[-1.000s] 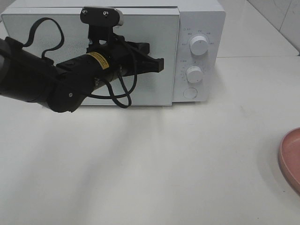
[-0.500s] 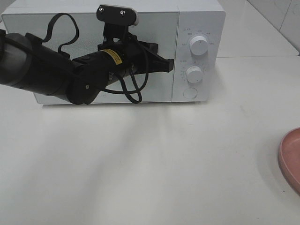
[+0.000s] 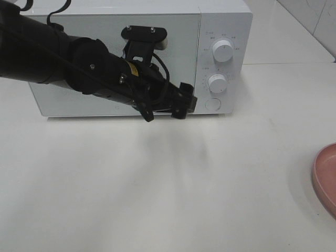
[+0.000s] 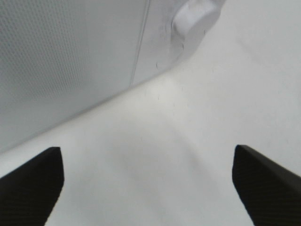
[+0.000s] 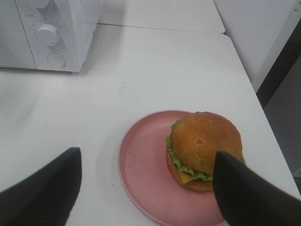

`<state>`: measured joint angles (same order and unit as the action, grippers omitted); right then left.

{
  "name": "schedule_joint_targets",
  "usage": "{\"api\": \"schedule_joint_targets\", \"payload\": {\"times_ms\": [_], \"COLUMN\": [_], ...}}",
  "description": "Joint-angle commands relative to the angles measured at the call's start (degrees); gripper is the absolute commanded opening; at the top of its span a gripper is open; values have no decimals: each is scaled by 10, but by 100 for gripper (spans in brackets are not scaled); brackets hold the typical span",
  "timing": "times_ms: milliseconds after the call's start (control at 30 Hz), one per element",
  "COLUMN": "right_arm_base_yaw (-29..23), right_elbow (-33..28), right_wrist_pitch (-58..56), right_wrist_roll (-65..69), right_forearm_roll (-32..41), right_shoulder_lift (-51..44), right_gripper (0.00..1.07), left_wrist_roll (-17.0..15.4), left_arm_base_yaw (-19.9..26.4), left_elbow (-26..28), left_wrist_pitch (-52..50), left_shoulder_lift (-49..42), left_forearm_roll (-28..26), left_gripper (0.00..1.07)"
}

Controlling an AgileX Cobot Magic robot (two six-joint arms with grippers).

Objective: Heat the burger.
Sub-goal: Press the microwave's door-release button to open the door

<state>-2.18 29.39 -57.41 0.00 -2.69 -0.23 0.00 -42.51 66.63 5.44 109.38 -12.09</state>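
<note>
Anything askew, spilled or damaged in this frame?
Nothing stands out. The burger sits upright and intact on the pink plate, off-centre, and the microwave door is closed, with no spills visible on the table.

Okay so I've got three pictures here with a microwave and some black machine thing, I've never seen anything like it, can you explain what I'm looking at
This is a robot with two arms at a white table. One picture comes from a camera mounted high; the other two come from cameras on the arms' wrists.

In the high view, the black left arm reaches across the closed microwave, its left gripper near the round button under the two knobs. Its wrist view shows open jaws holding nothing.

The right wrist view looks down on the burger, which sits on a pink plate. The right gripper is open above it, holding nothing. The high view shows only the plate's edge at the right.
</note>
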Motion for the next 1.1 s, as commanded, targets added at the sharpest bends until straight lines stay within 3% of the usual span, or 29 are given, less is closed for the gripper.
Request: {"api": "schedule_joint_targets", "payload": {"times_ms": [33, 100, 300, 533, 633, 900, 967, 1000, 1033, 1100], "right_arm_base_yaw": [3, 3, 3, 3, 3, 3, 3, 3, 3, 3], "right_elbow": [-1, -1, -1, -1, -1, -1, -1, -1, -1, -1], "right_wrist_pitch": [5, 5, 5, 5, 5, 5, 5, 5, 5, 5], "right_wrist_roll": [0, 0, 0, 0, 0, 0, 0, 0, 0, 0], "right_forearm_roll": [-2, -2, -2, -2, -2, -2, -2, -2, -2, -2], "right_shoulder_lift": [-14, -14, -14, -14, -14, -14, -14, -14, -14, -14], "right_gripper": [76, 76, 75, 75, 75, 75, 75, 75, 75, 75], "left_wrist_roll": [0, 0, 0, 0, -14, 0, 9, 9, 9, 16], "left_arm_base_yaw": [-3, -3, -3, -2, 9, 103, 155, 155, 197, 218], "left_elbow": [3, 3, 3, 3, 3, -2, -14, -14, -29, -39], "left_wrist_pitch": [77, 176, 340, 425, 450, 519, 528, 528, 544, 552], "left_shoulder_lift": [-16, -36, -70, -108, -127, -178, -200, -200, -217, -225], "left_forearm_roll": [-7, -7, -7, -7, -8, -6, -6, -6, -6, -6], "left_gripper": [98, 97, 96, 96, 96, 96, 96, 96, 96, 96]}}
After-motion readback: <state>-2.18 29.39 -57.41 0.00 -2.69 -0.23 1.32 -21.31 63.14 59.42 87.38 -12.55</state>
